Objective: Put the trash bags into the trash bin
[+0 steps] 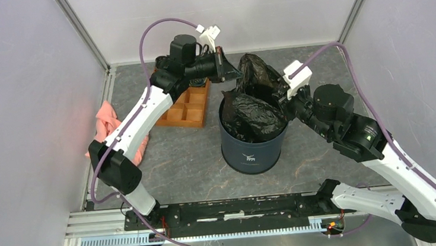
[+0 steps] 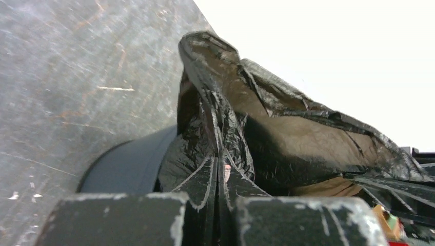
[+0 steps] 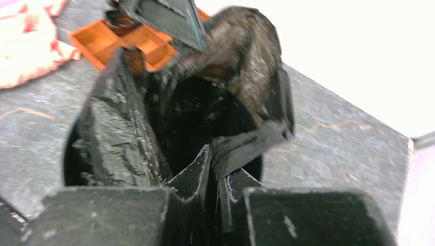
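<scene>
bag (image 1: 252, 115): crinkled glossy film | bin (image 1: 254, 154): round navy | left end effector (image 2: 220, 166), right end effector (image 3: 215, 161): pinching bag

bin (image 1: 253, 149) interior hidden under bag (image 1: 251, 117); logo (image 1: 248, 156) too small to read; tray (image 1: 187, 108) partly behind left arm (image 1: 138, 118).

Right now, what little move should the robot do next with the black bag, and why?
Probably lower the left end effector toward the trash bin. It is shut on the trash bag, and that pinched part stands above the rim, while much of the bag sits inside.
</scene>
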You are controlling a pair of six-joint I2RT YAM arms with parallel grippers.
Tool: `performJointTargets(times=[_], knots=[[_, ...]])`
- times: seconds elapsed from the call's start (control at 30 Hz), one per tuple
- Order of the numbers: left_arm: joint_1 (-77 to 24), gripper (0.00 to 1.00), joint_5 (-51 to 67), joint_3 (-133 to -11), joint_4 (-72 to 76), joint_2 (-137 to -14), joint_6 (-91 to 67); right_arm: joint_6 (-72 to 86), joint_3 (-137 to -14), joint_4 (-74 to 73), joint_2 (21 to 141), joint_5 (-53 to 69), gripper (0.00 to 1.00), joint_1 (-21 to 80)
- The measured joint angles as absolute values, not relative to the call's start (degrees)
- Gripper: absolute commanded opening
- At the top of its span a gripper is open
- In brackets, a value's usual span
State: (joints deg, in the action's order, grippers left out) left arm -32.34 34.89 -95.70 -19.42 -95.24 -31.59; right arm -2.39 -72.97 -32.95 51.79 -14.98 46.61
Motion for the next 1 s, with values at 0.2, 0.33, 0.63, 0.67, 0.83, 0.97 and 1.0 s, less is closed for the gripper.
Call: performJointTargets(times=[0.2,0.33,0.63,0.67,0.83,0.97,1.0], knots=[[-30.5,0.02,29.4,-103.5,-24.6,-97.6,-30.4,-2.9,-70.3,-38.9,50.8,-25.3,0.25,46.6],[-27.7,0.02,27.1,-104.2,-26.9,-98.0,-30.0,-1.2,-66.6,-42.6,49.9,-32.0,0.29,46.6],[-21.5,0.02,30.9,-99.0,-27.0,-98.6,-30.2,3.1,-61.3,-50.2,48.1,-41.2,0.65,46.6],[-21.1,0.02,31.7,-98.2,-26.8,-98.6,-30.2,2.9,-62.4,-51.3,48.3,-41.3,0.70,46.6],[-20.6,0.02,34.8,-95.2,-26.1,-98.6,-30.4,0.5,-74.3,-53.9,48.5,-41.3,0.77,46.6],[-20.8,0.02,36.2,-94.3,-26.0,-98.3,-30.6,-2.1,-81.3,-51.2,47.1,-41.3,0.76,46.6],[-20.8,0.02,36.6,-94.3,-25.8,-98.2,-30.7,-2.7,-82.3,-49.9,46.7,-40.4,0.76,46.6]])
